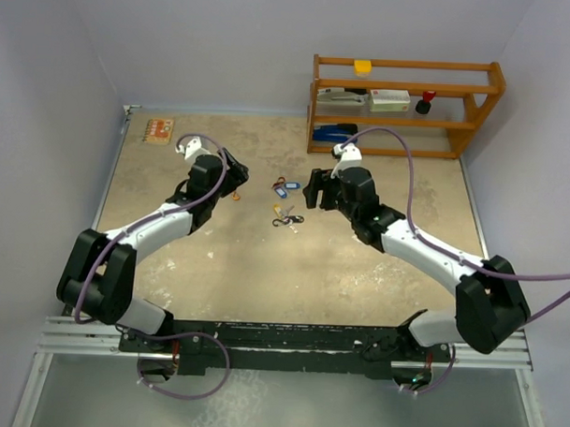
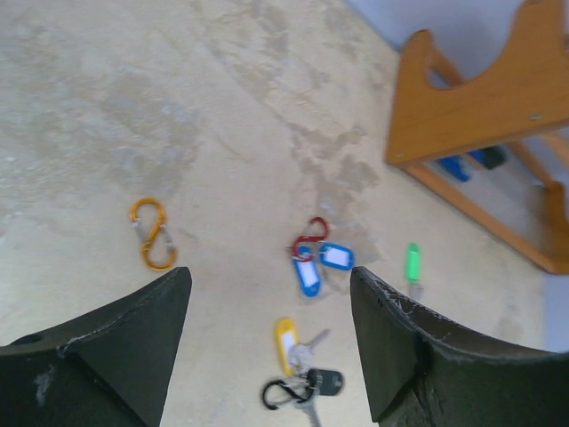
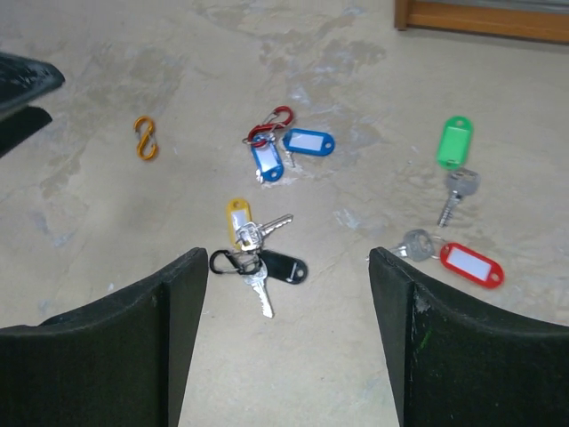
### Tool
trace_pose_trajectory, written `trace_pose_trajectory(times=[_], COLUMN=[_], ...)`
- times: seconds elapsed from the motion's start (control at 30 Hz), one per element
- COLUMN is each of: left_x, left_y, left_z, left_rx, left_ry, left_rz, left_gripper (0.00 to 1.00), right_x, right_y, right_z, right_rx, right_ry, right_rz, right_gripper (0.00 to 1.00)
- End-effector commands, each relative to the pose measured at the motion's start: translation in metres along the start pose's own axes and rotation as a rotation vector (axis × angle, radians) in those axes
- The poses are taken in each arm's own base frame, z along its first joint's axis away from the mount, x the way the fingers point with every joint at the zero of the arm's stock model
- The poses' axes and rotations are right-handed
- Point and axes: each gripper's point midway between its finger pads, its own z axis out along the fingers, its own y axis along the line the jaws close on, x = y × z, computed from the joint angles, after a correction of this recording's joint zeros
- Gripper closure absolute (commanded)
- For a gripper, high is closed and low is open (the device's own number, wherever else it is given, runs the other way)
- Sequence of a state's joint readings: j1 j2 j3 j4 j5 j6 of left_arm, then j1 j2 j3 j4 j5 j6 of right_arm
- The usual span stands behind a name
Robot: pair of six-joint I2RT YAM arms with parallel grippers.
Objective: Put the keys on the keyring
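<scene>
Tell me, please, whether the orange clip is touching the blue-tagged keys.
Apart: the right wrist view shows a wide stretch of bare table between the orange clip and the blue-tagged keys.

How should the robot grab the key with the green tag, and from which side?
Probably by the green tag, pinched across its narrow width from straight above by the right gripper. It lies flat on the table, both long edges free; the metal key looks thinner.

bench [image 1: 264,269]: beige, stained
keys [image 3: 265,163]: coloured tags, scattered mid-bench
orange clip [image 3: 145,139]: apart, left of keys
wooden rack [image 1: 406,105]: far right corner
</scene>
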State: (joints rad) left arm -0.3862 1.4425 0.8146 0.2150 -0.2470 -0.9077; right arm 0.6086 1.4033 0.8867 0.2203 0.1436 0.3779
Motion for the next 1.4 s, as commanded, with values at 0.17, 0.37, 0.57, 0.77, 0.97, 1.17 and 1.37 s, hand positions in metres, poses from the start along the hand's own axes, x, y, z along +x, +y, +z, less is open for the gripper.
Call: trace_pose_trajectory(times=[0.17, 0.37, 0.57, 0.77, 0.97, 1.17, 1.37], left_x=[0.006, 0.011, 0.018, 0.025, 0.028, 0.034, 0.041], left_y=[0.057, 0.074, 0.080, 0.085, 0.087, 0.086, 0.084], left_z=[0.022, 0.030, 0.036, 0.041, 0.044, 0.048, 0.054], left_rx=[-0.291, -0.374, -0.392, -0.408, -0.406, -0.399, -0.398], left_ry=[0.021, 0.030, 0.051, 0.069, 0.067, 0.075, 0.088], left_rz=[0.149, 0.192, 0.208, 0.224, 0.226, 0.244, 0.261], left_gripper=[0.30, 0.29, 0.29, 0.29, 0.29, 0.30, 0.30], right_x=[-0.031, -0.031, -0.031, -0.032, -0.033, -0.035, -0.037], right_y=[-0.015, -0.014, -0.015, -0.017, -0.019, -0.019, -0.020], right_z=[-0.029, -0.028, -0.028, -0.030, -0.033, -0.035, -0.036], right_rx=[0.088, 0.084, 0.088, 0.095, 0.100, 0.100, 0.107], right_ry=[-0.104, -0.099, -0.098, -0.105, -0.111, -0.115, -0.122], right_rz=[0.034, 0.032, 0.029, 0.031, 0.031, 0.032, 0.030], right_gripper=[0.22, 0.22, 0.22, 0.22, 0.21, 0.22, 0.22])
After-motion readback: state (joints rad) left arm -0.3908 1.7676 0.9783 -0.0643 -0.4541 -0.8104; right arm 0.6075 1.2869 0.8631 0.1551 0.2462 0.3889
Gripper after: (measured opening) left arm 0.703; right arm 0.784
